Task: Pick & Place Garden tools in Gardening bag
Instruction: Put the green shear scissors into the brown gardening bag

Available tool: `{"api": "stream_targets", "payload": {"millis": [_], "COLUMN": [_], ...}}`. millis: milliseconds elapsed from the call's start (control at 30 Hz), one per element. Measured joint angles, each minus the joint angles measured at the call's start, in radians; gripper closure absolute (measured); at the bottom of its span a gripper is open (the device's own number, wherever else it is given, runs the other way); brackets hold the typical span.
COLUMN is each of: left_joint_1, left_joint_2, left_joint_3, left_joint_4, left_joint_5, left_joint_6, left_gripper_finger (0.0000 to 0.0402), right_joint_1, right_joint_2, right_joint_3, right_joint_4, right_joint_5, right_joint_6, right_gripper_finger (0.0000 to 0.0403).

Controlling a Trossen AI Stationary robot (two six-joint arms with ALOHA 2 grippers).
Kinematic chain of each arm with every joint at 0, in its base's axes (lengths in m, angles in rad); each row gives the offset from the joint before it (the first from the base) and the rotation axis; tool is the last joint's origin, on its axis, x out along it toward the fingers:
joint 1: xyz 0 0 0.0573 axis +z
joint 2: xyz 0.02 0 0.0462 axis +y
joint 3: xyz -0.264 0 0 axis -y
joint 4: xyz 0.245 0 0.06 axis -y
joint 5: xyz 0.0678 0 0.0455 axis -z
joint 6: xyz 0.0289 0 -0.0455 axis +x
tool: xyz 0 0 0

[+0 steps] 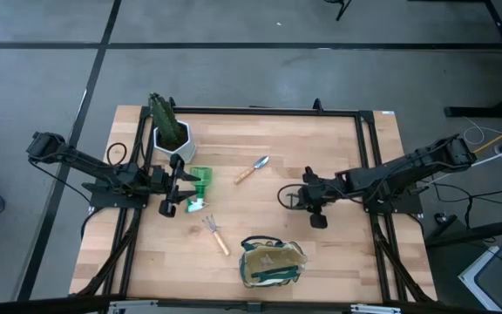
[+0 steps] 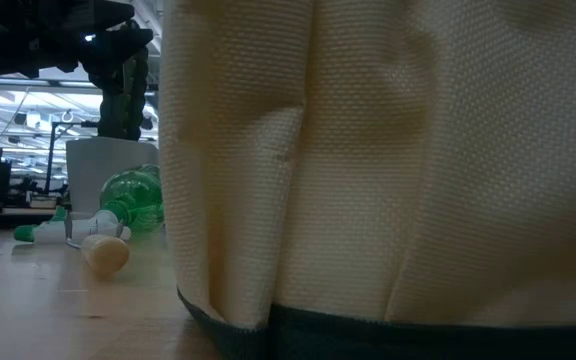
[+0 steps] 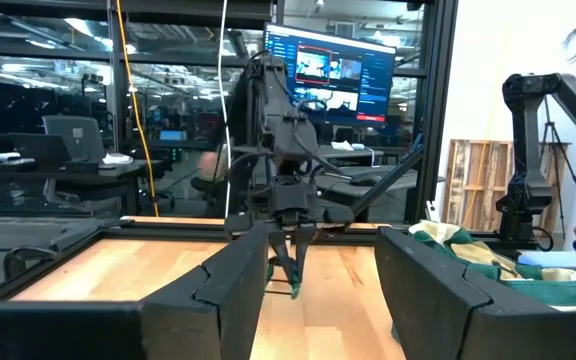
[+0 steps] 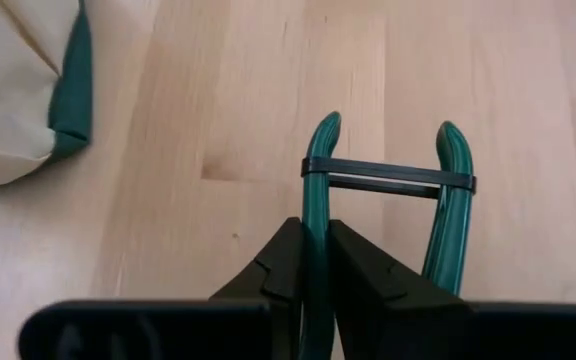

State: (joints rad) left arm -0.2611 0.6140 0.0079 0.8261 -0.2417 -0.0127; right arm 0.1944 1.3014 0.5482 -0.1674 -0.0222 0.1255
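Looking straight down on a pale wooden desk [image 1: 321,253] framed by black rails, two dark robot arms are reaching in from opposite sides.

On the left, the left hand [image 1: 174,187] is hovering beside the plant pot with its fingers partly open and nothing between them. Just behind it, a white pot [image 1: 172,138] holding a green cactus [image 1: 163,113] is standing near the desk's far left corner. Just beside the left hand, a bright green-and-white item [image 1: 198,186] is lying on the wood; from desk height it is showing as a rounded green shape [image 2: 133,198] in front of the pot.

Moving toward the middle, a wooden-handled pronged rake [image 1: 215,234] is lying at an angle in front of the green item, and a silver-bladed trowel [image 1: 253,169] with a wooden handle is lying farther back, well apart from the rake.

Nearer the front edge, right of the rake, the gardening bag [image 1: 271,262] is sitting with its mouth facing up, beige canvas with dark green trim. Its cloth side is filling most of the desk-height view.

On the right, the right hand [image 1: 314,206] is hanging over the desk's centre, fingers narrowed and gripping the pruning shears [image 4: 388,215] by one green handle. The two green handles, joined by a black band, are pointing away from the wrist, above bare wood and apart from the bag.
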Motion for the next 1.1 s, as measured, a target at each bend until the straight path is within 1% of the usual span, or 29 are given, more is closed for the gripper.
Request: {"api": "stream_targets", "payload": {"millis": [267,433,533,733,833,1000,1100], "left_joint_1": [0.000,0.000,0.000,0.000,0.000,0.000,0.000], "left_joint_2": [0.000,0.000,0.000,0.000,0.000,0.000,0.000], "left_joint_3": [0.000,0.000,0.000,0.000,0.000,0.000,0.000], "left_joint_4": [0.000,0.000,0.000,0.000,0.000,0.000,0.000], "left_joint_5": [0.000,0.000,0.000,0.000,0.000,0.000,0.000], "left_joint_6": [0.000,0.000,0.000,0.000,0.000,0.000,0.000], "left_gripper_finger": [0.0219,0.0219,0.0219,0.0219,0.0219,0.0219,0.0219], "right_joint_1": [0.000,0.001,0.001,0.005,0.020,0.066,0.099], "right_joint_2": [0.000,0.000,0.000,0.000,0.000,0.000,0.000], "right_joint_3": [0.131,0.235,0.282,0.337,0.346,0.348,0.348], "right_joint_4": [-0.121,-0.226,-0.249,-0.234,-0.204,-0.088,-0.015], "right_joint_5": [0.004,0.031,0.045,0.046,0.013,-0.058,-0.068], "right_joint_6": [-0.052,-0.089,-0.113,-0.125,-0.118,-0.116,-0.127], "right_gripper_finger": [0.0361,0.0361,0.0361,0.0361,0.0361,0.0361,0.0361]}}
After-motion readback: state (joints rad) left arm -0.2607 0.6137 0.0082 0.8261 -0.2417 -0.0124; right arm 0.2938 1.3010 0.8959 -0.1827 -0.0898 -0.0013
